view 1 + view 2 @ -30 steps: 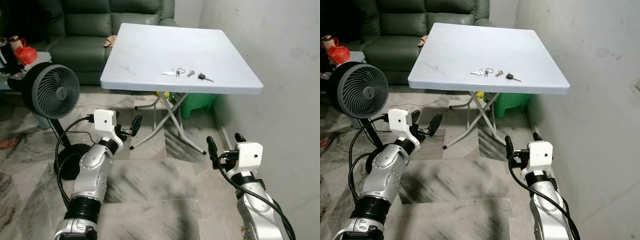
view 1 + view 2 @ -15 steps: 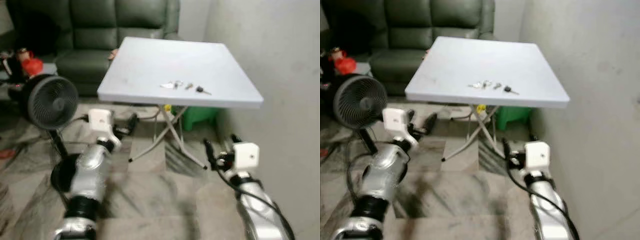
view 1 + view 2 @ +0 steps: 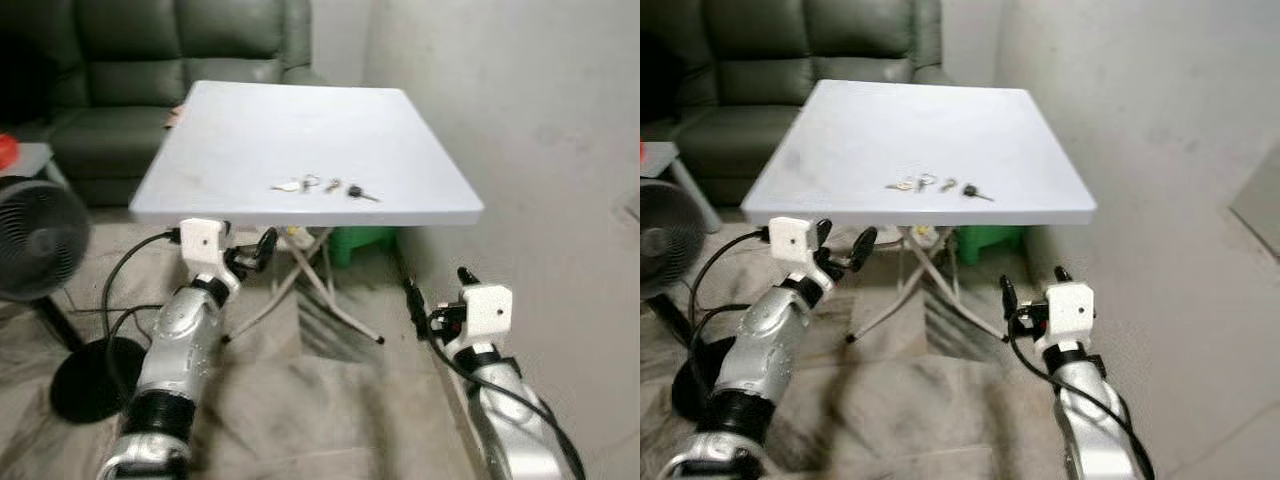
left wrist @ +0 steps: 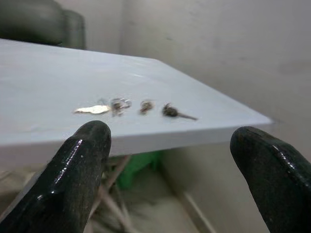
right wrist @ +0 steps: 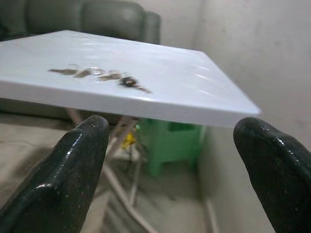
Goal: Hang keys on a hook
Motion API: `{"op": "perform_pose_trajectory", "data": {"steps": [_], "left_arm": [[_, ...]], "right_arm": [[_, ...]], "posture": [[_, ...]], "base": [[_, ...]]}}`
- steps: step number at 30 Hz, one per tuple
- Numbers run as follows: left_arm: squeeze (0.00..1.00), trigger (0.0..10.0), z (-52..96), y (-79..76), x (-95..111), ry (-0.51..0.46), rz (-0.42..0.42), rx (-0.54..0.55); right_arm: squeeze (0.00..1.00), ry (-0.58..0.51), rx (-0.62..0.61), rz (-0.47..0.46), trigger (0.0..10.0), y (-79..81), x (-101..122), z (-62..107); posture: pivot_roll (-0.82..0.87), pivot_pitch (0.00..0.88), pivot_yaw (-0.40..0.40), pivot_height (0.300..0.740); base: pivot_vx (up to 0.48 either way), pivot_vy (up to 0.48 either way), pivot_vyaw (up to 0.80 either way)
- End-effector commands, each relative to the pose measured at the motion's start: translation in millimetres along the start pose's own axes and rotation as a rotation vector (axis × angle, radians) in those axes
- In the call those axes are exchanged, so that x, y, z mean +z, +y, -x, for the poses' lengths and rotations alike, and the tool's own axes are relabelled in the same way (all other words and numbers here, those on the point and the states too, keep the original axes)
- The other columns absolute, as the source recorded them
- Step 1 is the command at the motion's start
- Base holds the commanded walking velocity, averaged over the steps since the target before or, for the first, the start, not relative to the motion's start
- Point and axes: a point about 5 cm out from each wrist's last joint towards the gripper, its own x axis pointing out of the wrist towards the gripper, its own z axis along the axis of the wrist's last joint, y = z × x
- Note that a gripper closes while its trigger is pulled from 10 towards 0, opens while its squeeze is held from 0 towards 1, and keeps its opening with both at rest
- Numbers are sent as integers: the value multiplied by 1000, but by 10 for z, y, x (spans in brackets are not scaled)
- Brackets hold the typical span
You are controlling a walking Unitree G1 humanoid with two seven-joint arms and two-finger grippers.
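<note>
Standing against the pale wall (image 3: 520, 90) is a white folding table (image 3: 250, 130), its crossed legs showing beneath, with a dark green sofa (image 3: 130, 70) behind it and a black floor fan (image 3: 35, 240) off to the robot's left on the marbled floor (image 3: 900, 400). A green stool (image 3: 360, 240) is sitting under the table's far side.

Both silver arms are reaching forward a little above table-edge height, probably so the wrist cameras are looking across the tabletop. The left tool (image 3: 255, 250) is hovering above the level of the near edge of the table with its fingers (image 4: 82, 160) spread wide and gripping nothing; the right tool (image 3: 437, 300) is hanging about as high, near the wall, likewise splayed and empty, its fingers (image 5: 77, 160) framing the table edge.

The keys (image 3: 320, 186) are lying in a short row near the middle of the table's front half: a silver key (image 3: 286, 186), a key ring (image 3: 309, 181) just beside it, a smaller piece I cannot make out, and a black-headed key (image 3: 357, 192) at the right end. They are resting flat and well apart from either tool, so the pickup is not yet begun. No hook is appearing on the visible wall, so where they are going is unclear.
</note>
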Motion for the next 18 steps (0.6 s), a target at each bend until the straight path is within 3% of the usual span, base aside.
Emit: {"op": "perform_pose_trajectory", "data": {"steps": [1, 13, 18], "left_arm": [[0, 10000, 24, 138, 82, -18, -33, 37], [0, 10000, 22, 117, 76, -20, -37, 30], [0, 10000, 20, 114, 71, -19, -37, 29]], "right_arm": [[0, -29, 29, -9, 10000, 84, 60, -44], [0, -20, 48, 28, 10000, 92, 44, -45], [0, -20, 55, 25, 10000, 99, 45, -46]], "posture": [[-101, 0, -39, 740], [-98, 0, -40, 740], [-97, 0, -42, 740]], "base": [[364, 0, 0], [363, 0, 0], [362, 0, 718]]}}
